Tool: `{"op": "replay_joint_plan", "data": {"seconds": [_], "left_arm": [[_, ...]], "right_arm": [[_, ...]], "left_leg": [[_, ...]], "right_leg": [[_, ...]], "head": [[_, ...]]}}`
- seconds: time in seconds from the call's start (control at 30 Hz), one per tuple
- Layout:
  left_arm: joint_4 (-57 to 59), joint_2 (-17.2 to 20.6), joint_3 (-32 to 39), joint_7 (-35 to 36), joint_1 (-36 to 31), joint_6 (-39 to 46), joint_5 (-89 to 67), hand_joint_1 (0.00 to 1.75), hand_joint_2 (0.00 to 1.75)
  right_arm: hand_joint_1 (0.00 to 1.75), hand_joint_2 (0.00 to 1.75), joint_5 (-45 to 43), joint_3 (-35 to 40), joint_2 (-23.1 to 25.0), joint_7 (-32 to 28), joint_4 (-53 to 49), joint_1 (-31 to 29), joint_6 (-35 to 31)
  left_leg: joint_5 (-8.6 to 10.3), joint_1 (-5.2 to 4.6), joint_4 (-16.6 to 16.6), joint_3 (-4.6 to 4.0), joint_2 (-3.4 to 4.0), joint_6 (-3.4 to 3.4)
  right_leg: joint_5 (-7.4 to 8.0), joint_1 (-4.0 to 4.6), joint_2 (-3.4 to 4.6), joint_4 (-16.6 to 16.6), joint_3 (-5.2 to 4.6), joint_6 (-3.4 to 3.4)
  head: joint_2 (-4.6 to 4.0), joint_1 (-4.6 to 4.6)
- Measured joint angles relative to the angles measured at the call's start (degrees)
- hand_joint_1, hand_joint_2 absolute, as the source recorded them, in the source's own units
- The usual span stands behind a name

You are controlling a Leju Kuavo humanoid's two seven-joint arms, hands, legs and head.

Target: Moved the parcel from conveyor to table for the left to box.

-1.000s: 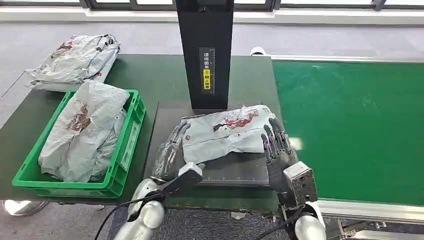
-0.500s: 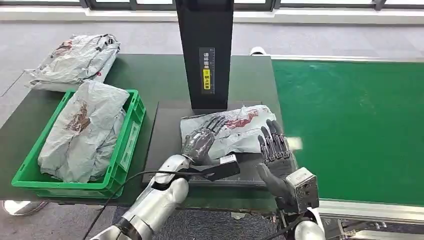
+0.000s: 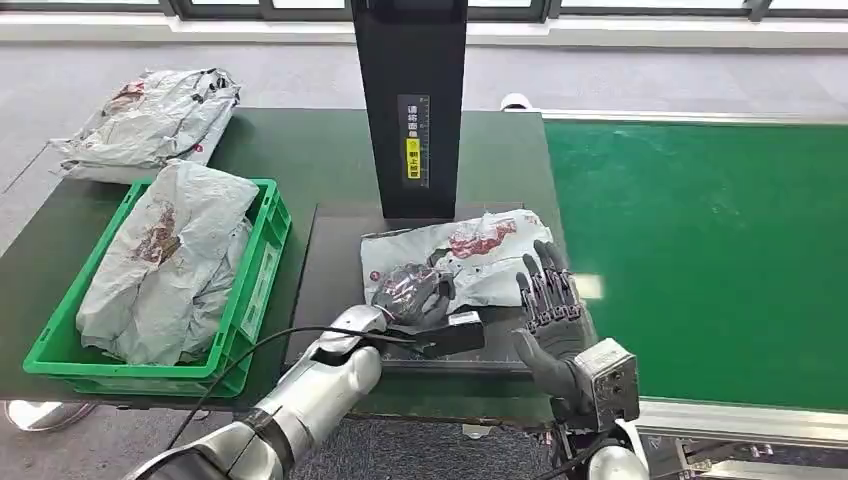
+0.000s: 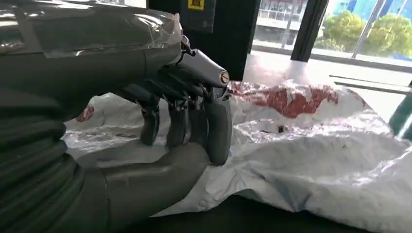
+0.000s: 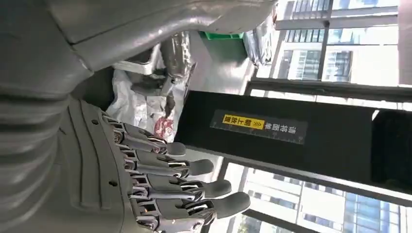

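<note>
Left hand: left hand point(image 3: 410, 290) is lying on the near left part of the parcel point(image 3: 480, 262), its fingers point(image 4: 214, 128) curling down and pinching the wrapper against the thumb point(image 4: 160, 170).
Right hand: right hand point(image 3: 550, 300) is standing upright just beside the parcel's right edge, fingers point(image 5: 194, 187) stretching out straight and slightly apart, holding nothing.
Surface: dark table point(image 3: 320, 150) is carrying a black flat platform point(image 3: 335, 270); a black post point(image 3: 408, 100) with a yellow label is rising from the platform's far edge.
Room: green conveyor point(image 3: 700, 250) is running along the table's right side; grey floor point(image 3: 620, 75) and window frames are showing beyond.
Parcel: grey crumpled bag with red print is lying flat on the platform, in front of the post, between the two hands.
Containers: green crate point(image 3: 245, 300) is sitting on the table's left part, holding a large grey bag point(image 3: 165, 260) that is bulging above the rim.
Other: another grey bag point(image 3: 150, 120) is lying on the table behind the crate.
</note>
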Motion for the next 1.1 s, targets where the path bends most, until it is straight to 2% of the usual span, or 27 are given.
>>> {"op": "replay_joint_plan", "data": {"seconds": [0.73,0.9,1.1], "left_arm": [[4.83,0.46,-0.57,-1.55,-1.80,1.43,0.59,1.75,1.75],[1.87,1.82,-2.38,3.28,-1.71,13.58,-6.13,1.75,1.75],[-8.02,5.23,-3.43,12.11,-1.13,13.79,-15.85,1.75,1.75]], "right_arm": [[0.00,1.75,-1.34,0.00,-0.07,-1.07,-0.20,0.56,-0.74],[0.00,1.75,-2.10,0.00,-0.26,-1.20,-0.20,1.16,-1.05],[0.00,1.75,-2.14,0.00,-0.57,-1.82,-0.20,1.86,-1.31]], "left_leg": [[0.00,0.00,0.00,-0.02,-0.01,0.00],[0.00,0.01,-0.01,-0.03,-0.02,0.00],[0.00,0.01,-0.01,-0.03,-0.03,0.00]], "right_leg": [[0.00,0.00,-0.01,0.00,0.01,0.00],[0.00,0.01,-0.02,0.00,0.01,0.00],[0.00,0.01,-0.03,0.01,0.01,0.00]], "head": [[-0.02,0.00],[0.00,0.00],[0.00,0.00]]}}
